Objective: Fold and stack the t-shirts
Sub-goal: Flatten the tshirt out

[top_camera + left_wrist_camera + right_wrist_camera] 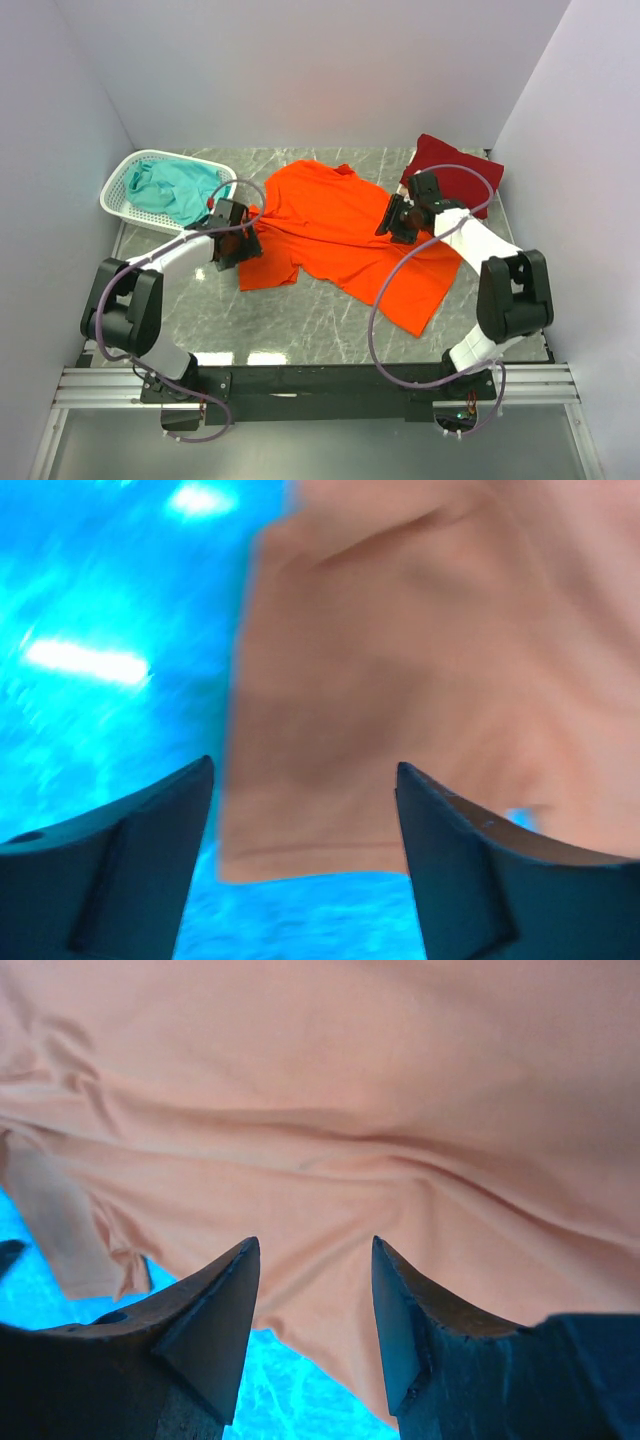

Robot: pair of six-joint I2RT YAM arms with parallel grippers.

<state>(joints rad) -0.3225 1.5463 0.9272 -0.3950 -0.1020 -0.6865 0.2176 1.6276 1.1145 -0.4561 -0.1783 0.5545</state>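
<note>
A bright orange t-shirt (340, 235) lies spread and rumpled across the middle of the marble table. My left gripper (240, 243) hovers over its left sleeve. In the left wrist view that gripper (305, 780) is open, with the sleeve's hemmed edge (320, 850) lying between its fingers. My right gripper (395, 220) sits over the shirt's right side. It is open in the right wrist view (315, 1250), with wrinkled orange cloth (330, 1160) beneath it and nothing pinched. A dark red t-shirt (458, 175) lies folded at the back right. A teal t-shirt (175, 192) is bunched in the basket.
The white lattice basket (118, 182) stands at the back left, close to my left arm. White walls enclose the table on three sides. Bare marble (300, 320) shows along the front between the shirt and the arm bases.
</note>
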